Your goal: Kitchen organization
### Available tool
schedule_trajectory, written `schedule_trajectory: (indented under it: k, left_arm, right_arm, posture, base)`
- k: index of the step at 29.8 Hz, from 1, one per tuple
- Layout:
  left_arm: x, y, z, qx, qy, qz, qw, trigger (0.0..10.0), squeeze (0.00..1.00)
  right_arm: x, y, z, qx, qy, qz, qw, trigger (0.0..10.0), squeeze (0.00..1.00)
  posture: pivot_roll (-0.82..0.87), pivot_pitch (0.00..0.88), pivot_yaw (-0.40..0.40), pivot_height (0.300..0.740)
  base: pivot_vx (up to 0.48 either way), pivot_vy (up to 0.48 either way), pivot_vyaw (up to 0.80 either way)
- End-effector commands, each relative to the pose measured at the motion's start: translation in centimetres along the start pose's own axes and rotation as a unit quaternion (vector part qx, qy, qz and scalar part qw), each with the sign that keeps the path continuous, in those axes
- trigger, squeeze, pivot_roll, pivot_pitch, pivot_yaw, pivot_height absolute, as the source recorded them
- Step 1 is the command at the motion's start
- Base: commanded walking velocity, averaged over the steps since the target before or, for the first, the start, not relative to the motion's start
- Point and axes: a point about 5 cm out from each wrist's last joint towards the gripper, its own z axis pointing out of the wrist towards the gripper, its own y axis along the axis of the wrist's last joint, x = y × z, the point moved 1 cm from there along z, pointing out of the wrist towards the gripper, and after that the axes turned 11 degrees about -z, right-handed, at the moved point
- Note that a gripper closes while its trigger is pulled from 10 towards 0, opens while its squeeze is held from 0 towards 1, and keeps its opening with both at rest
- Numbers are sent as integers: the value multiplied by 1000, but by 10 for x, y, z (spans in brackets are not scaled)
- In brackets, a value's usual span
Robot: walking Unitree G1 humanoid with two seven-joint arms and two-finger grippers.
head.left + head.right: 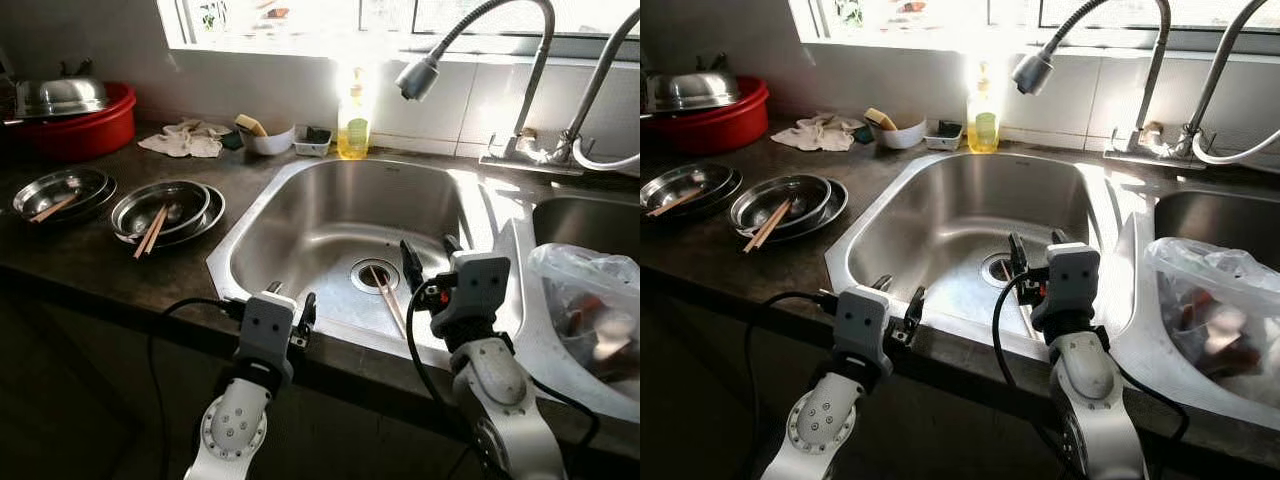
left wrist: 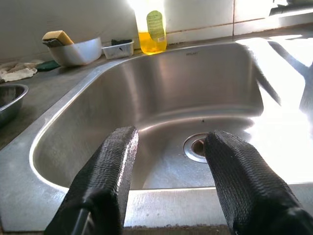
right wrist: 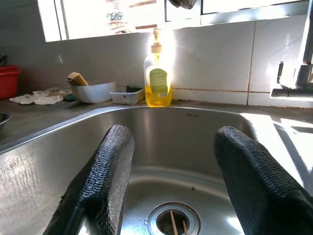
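Brushed steel sink (image 1: pixel 300 215), matt dark countertop (image 1: pixel 120 270), wooden chopsticks (image 1: pixel 388 298).

A yellow soap bottle (image 1: pixel 353 122) stands below the window (image 1: pixel 300 15), beside a curved faucet (image 1: pixel 480 40).

Two white arms are being shown, each looped by a black cable; the left gripper (image 1: pixel 291 312) and right gripper (image 1: pixel 428 262) are being tipped with textured black fingers (image 2: pixel 111 172).

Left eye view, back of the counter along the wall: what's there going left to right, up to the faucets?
Red basin → white cloth → white bowl with sponge → small tray → yellow soap bottle → faucets
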Motion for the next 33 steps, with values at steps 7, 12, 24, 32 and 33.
schedule_trajectory:
  k: [7, 12, 24, 32, 33]
  left_arm:
    - [-1, -4, 1, 5, -6, -1, 1000, 10000, 0]
    - [-2, -4, 0, 6, -8, 2, 1000, 10000, 0]
    - [-3, -4, 1, 5, -10, 2, 1000, 10000, 0]
    - [-4, -5, 0, 6, -15, 6, 1000, 10000, 0]
    - [-4, -5, 1, 7, -15, 5, 1000, 10000, 0]
  right_arm:
    - [3, 6, -1, -1, 0, 11, 1000, 10000, 0]
    - [4, 6, 0, 1, 3, 10, 1000, 10000, 0]
    - [6, 1, -2, 13, 8, 4, 1000, 10000, 0]
    - [8, -1, -4, 17, 12, 6, 1000, 10000, 0]
    - [8, -1, -4, 17, 12, 5, 1000, 10000, 0]
  posture:
    - [22, 10, 32, 740]
    - [23, 10, 29, 740]
    - [23, 3, 32, 740]
    - [16, 0, 35, 740]
    - [17, 0, 32, 740]
  base:
    - [-140, 0, 0]
    - [-274, 0, 0]
    - [-306, 0, 0]
    - [-311, 0, 0]
    - [-315, 0, 0]
